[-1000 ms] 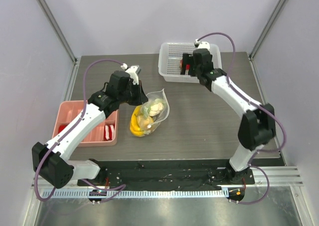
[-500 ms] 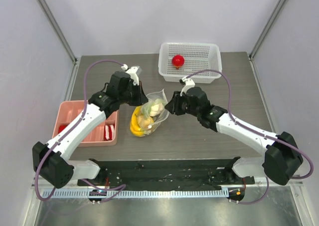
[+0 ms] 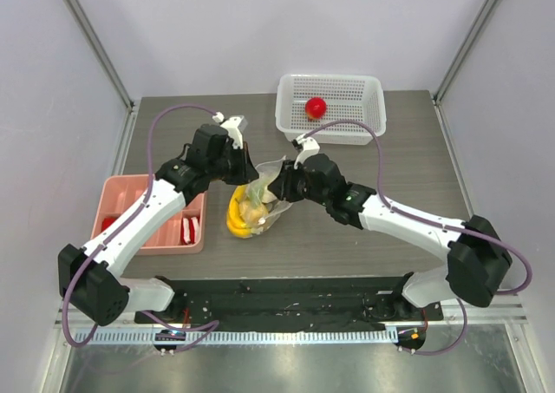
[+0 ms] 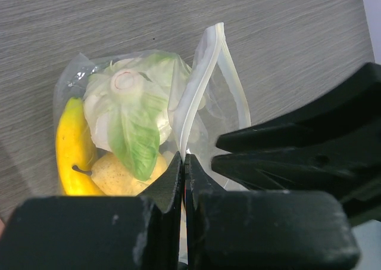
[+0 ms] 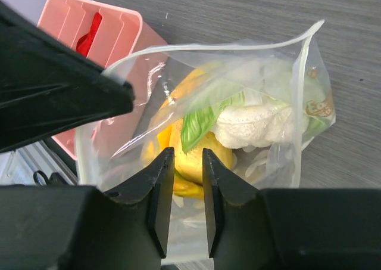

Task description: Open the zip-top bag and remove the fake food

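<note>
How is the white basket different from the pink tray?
The white basket has walls full of little holes, while the pink tray has solid walls. The basket sits at the far side of the table, and the tray sits by the left edge. The basket holds one round red fruit, but the tray holds red pieces in divided slots. Both are rectangular and have something red inside.

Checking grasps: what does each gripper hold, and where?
Left gripper pinches the bag by its zip rim; right gripper holds nothing, jaws slightly apart at its mouth.
</note>
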